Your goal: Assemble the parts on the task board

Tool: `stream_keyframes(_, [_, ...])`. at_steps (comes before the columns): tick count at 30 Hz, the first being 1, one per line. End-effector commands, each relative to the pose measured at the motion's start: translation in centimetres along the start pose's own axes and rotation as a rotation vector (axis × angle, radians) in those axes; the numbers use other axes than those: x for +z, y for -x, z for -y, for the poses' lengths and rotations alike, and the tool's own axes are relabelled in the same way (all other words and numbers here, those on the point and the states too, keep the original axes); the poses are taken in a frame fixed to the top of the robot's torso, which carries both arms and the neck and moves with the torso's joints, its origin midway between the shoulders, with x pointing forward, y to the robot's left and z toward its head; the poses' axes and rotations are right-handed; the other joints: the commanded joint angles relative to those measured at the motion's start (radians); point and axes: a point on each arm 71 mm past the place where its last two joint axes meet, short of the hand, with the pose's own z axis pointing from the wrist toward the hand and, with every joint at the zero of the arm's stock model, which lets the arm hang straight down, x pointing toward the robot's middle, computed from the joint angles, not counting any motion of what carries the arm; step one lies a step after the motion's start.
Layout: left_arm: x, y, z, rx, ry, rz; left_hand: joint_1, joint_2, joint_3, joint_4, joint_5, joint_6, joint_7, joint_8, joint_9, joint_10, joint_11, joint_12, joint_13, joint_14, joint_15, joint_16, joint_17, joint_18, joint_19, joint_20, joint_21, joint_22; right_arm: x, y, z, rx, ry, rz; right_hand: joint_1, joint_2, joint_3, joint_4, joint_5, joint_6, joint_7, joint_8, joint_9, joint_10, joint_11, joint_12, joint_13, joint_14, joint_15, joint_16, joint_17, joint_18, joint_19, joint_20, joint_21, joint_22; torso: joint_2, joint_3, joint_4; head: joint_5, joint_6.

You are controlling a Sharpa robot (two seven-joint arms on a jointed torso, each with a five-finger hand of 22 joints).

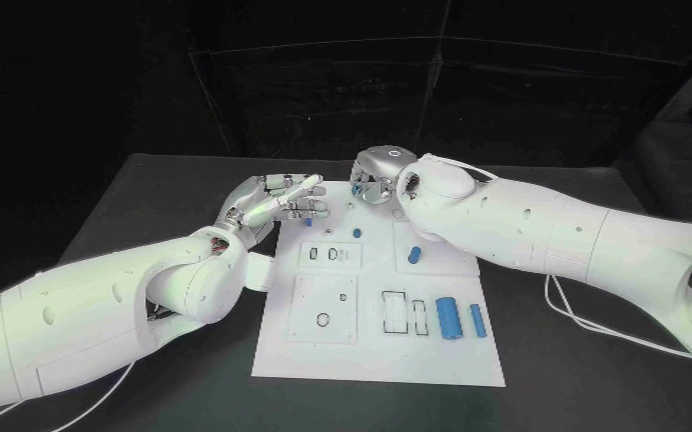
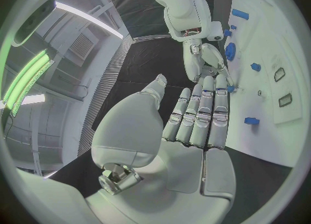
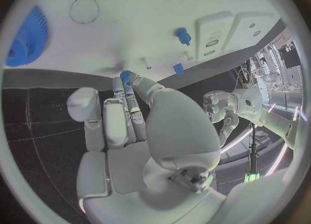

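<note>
The white task board (image 1: 378,347) lies in the middle of the table. My right hand (image 1: 378,177) hovers over the board's far edge and pinches a small blue gear-like part (image 3: 126,77) between thumb and fingertips (image 3: 135,86). A larger blue gear (image 3: 26,37) sits on the board close by. My left hand (image 1: 274,202) is at the board's far left corner, its fingers (image 2: 207,111) stretched out straight and holding nothing. Other blue parts lie on the board: a small peg (image 1: 356,234), an oblong piece (image 1: 414,254), a cylinder (image 1: 447,317) and a thin bar (image 1: 477,320).
The board carries several outlined recesses, such as a long slot (image 1: 394,312) and a rectangular panel (image 1: 326,312). Black table (image 1: 159,177) surrounds the board on all sides. My two hands are close together at the far edge.
</note>
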Motion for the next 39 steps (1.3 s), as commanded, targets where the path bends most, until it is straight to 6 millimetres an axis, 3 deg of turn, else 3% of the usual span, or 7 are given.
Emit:
stream_keyframes(1, [0.1,-0.2,0.1,-0.001,-0.005,-0.014,0.001,0.013,-0.006,-0.003,0.001,-0.004,0.022,-0.005,-0.001,-0.007,0.0,-0.004,-0.001,-0.003,0.001,-0.004,0.002,0.012,0.007,0.002,-0.004,-0.001,0.2,-0.1,0.0,-0.008,-0.015,-0.019,-0.005,-0.011,0.0,0.007,-0.006,-0.009,0.001,-0.007,0.001,-0.006,0.005,-0.001,-0.001,0.037,0.005,0.004,-0.001,-0.014,-0.008,0.003,0.003,-0.002,0.0,-0.0008,0.0016,0.0,0.001])
stream_keyframes(20, [0.2,-0.3,0.0,-0.006,0.009,-0.025,0.002,0.014,-0.008,-0.004,0.001,-0.006,0.022,-0.006,-0.001,-0.009,0.0,-0.005,-0.002,-0.004,0.001,-0.005,0.003,0.012,0.007,0.002,-0.005,-0.002,0.7,0.1,-0.1,-0.03,-0.049,0.006,-0.021,-0.045,0.013,0.034,-0.019,-0.095,0.015,-0.032,-0.006,-0.073,0.025,-0.026,-0.016,0.035,0.022,0.01,0.001,-0.008,-0.034,0.019,-0.011,-0.031,0.001,-0.0003,-0.0002,0.003,0.002])
stream_keyframes(29, [0.1,-0.1,0.0,-0.005,0.011,-0.024,0.002,0.014,-0.009,-0.005,0.001,-0.008,0.023,-0.007,-0.002,-0.011,0.001,-0.006,-0.002,-0.004,0.001,-0.006,0.004,0.012,0.007,0.002,-0.006,-0.002,-0.9,1.0,0.9,-0.006,-0.047,0.083,-0.021,-0.056,0.015,0.046,-0.021,-0.118,0.019,-0.023,-0.001,-0.067,0.026,-0.012,-0.015,0.028,0.023,-0.001,-0.02,-0.007,-0.038,0.023,-0.013,-0.036,0.0,-0.0003,-0.0018,-0.004,0.006])
stream_keyframes(32, [0.1,0.1,0.1,-0.005,0.01,-0.022,0.002,0.015,-0.009,-0.006,0.001,-0.008,0.023,-0.008,-0.002,-0.011,0.001,-0.007,-0.002,-0.005,0.002,-0.006,0.004,0.012,0.007,0.002,-0.006,-0.003,-2.3,1.6,2.1,0.029,-0.06,0.101,-0.022,-0.064,0.012,0.053,-0.019,-0.093,0.018,-0.01,0.005,-0.007,0.016,0.025,0.0,0.032,0.016,0.007,-0.009,-0.011,-0.024,0.02,0.002,-0.011,-0.002,0.0002,-0.0048,-0.01,0.014])
stream_keyframes(35, [0.1,0.5,0.1,-0.002,0.006,-0.016,0.003,0.016,-0.01,-0.007,0.001,-0.007,0.022,-0.007,-0.001,-0.011,0.001,-0.006,-0.002,-0.004,0.001,-0.006,0.005,0.012,0.008,0.002,-0.006,-0.003,-3.9,2.2,3.6,0.082,-0.088,0.099,-0.031,-0.096,-0.018,0.06,-0.006,-0.083,-0.001,-0.002,0.007,0.087,-0.01,0.094,0.035,0.038,-0.002,0.021,0.009,-0.016,-0.004,0.006,0.024,0.024,-0.004,0.0021,-0.012,-0.012,0.019])
stream_keyframes(37, [0.0,0.7,0.1,0.0,0.004,-0.013,0.004,0.017,-0.01,-0.008,0.001,-0.007,0.022,-0.007,-0.001,-0.01,0.0,-0.006,-0.002,-0.004,0.001,-0.006,0.005,0.012,0.008,0.002,-0.006,-0.003,-4.9,2.5,4.5,0.118,-0.112,0.087,-0.05,-0.123,-0.067,0.074,0.017,-0.078,-0.016,0.006,0.009,0.157,-0.027,0.184,0.091,0.044,-0.017,0.037,0.03,-0.022,0.013,-0.01,0.042,0.055,-0.006,0.0037,-0.0178,-0.016,0.021])
stream_keyframes(39, [0.0,0.8,0.2,0.001,0.001,-0.011,0.006,0.019,-0.011,-0.011,0.001,-0.005,0.021,-0.006,-0.001,-0.008,-0.001,-0.005,-0.001,-0.003,0.001,-0.006,0.007,0.012,0.009,0.002,-0.007,-0.004,-6.1,2.6,5.7,0.16,-0.142,0.065,-0.059,-0.13,-0.139,0.102,0.033,-0.09,-0.027,0.014,0.009,0.143,-0.038,0.347,0.218,0.051,-0.027,0.056,0.055,-0.032,0.038,-0.025,0.068,0.1,-0.007,0.0058,-0.0234,-0.021,0.023])
